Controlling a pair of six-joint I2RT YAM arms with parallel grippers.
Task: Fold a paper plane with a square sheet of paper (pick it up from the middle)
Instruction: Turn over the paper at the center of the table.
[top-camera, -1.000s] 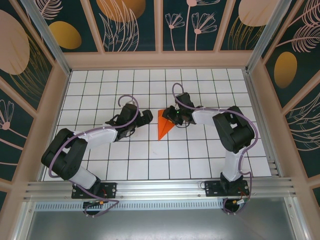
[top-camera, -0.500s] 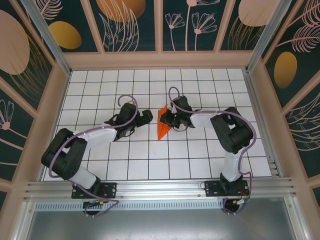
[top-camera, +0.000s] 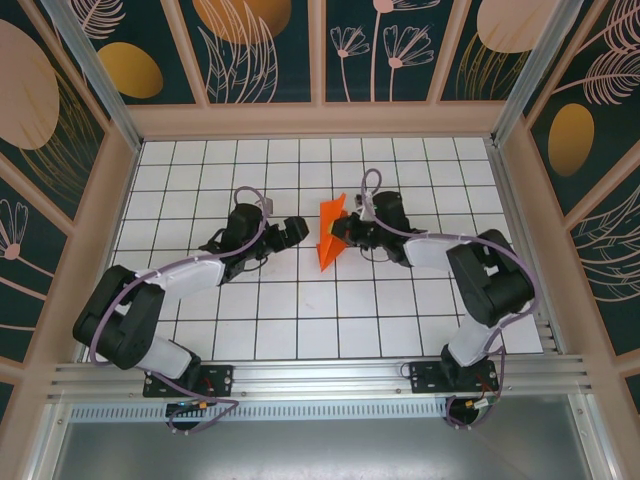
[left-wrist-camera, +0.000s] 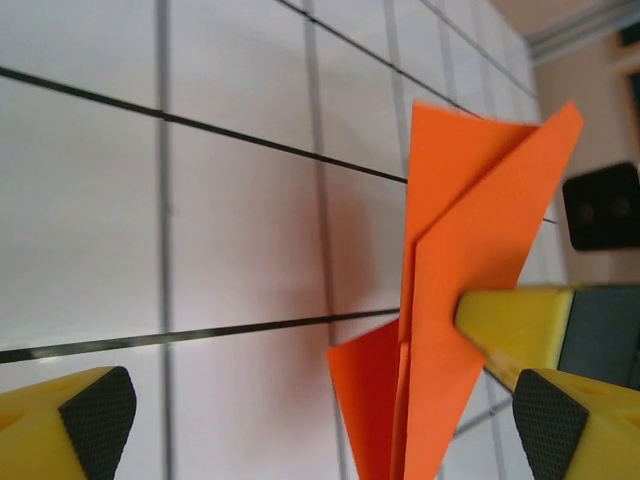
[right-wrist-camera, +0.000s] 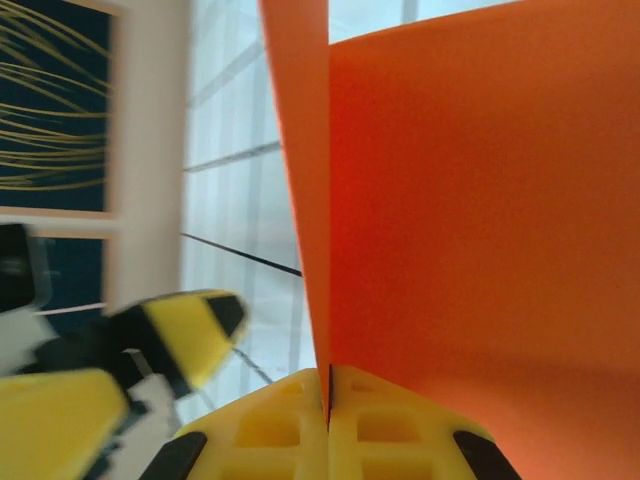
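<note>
The square sheet of paper is folded into a pointed orange paper plane (top-camera: 328, 247). It stands on edge above the white grid floor, its point toward the near side. My right gripper (top-camera: 347, 232) is shut on its folded ridge from the right. In the right wrist view the yellow jaws (right-wrist-camera: 328, 388) pinch the orange layers (right-wrist-camera: 480, 220) tightly. My left gripper (top-camera: 296, 232) waits open just left of the plane without touching it. In the left wrist view the plane (left-wrist-camera: 470, 260) hangs between my wide-spread fingertips (left-wrist-camera: 95, 420), with the right gripper's yellow finger (left-wrist-camera: 505, 318) in front of its right side.
The white grid floor (top-camera: 300, 320) is walled by a pink wooden frame (top-camera: 310, 120) with dark floral panels. An aluminium rail (top-camera: 320, 380) runs along the near edge by both arm bases. The two arms meet at the floor's middle.
The right gripper has closed on the paper plane and raised it from lying flat to standing on edge, while its arm swung rightward. The left gripper stayed open and nudged slightly.
</note>
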